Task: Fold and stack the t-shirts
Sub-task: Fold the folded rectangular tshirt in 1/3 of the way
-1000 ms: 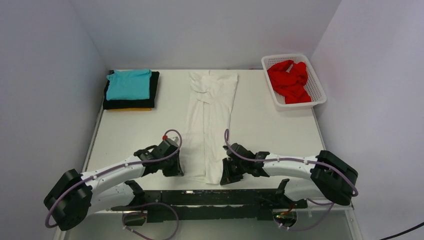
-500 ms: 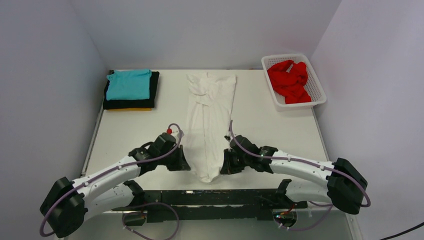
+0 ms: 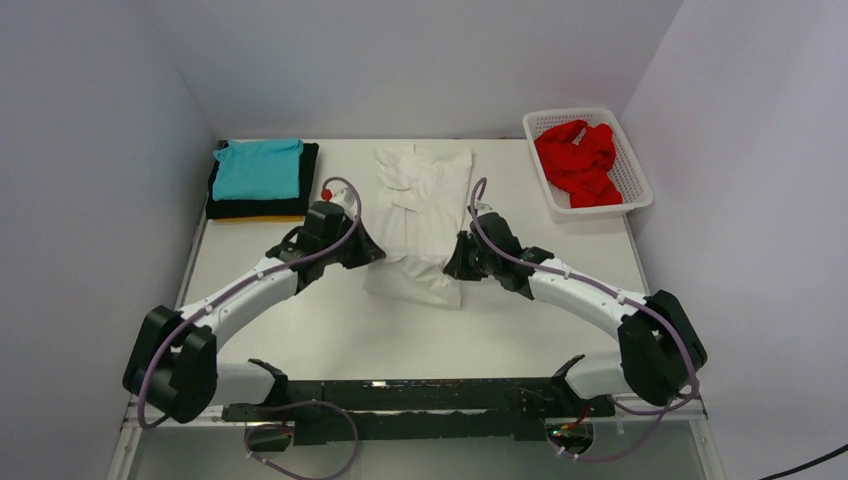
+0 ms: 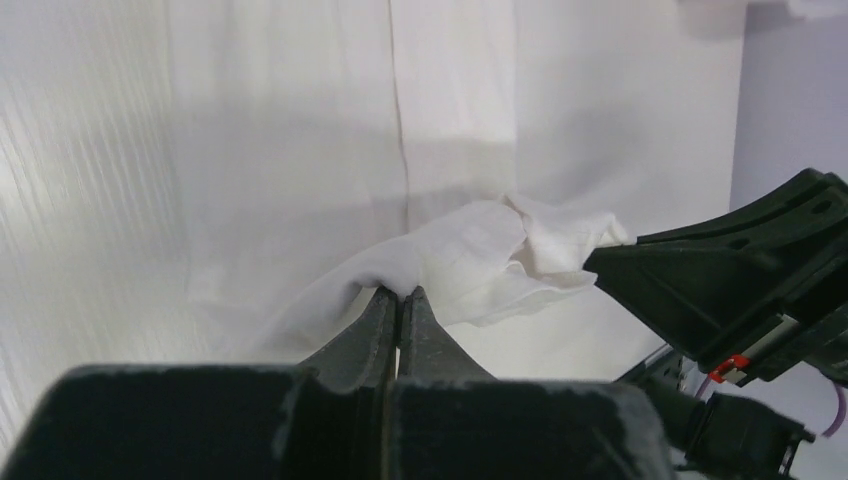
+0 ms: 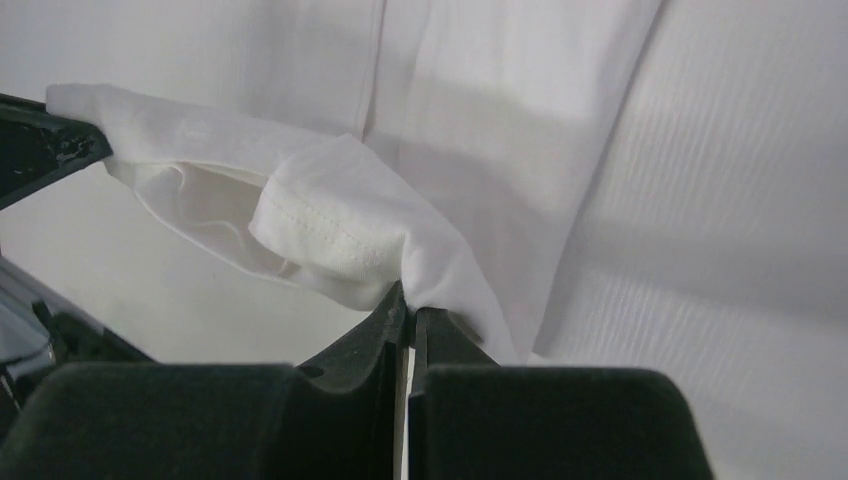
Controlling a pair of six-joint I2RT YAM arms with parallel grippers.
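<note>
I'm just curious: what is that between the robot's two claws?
The white t-shirt: the left gripper and right gripper each pinch its hem, with the fabric stretched between them, seen in the top view.

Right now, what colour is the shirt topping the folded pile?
It is a teal shirt, clearest in the top external view.

No text, label, brand, number or sign can be read in any of the views.
</note>
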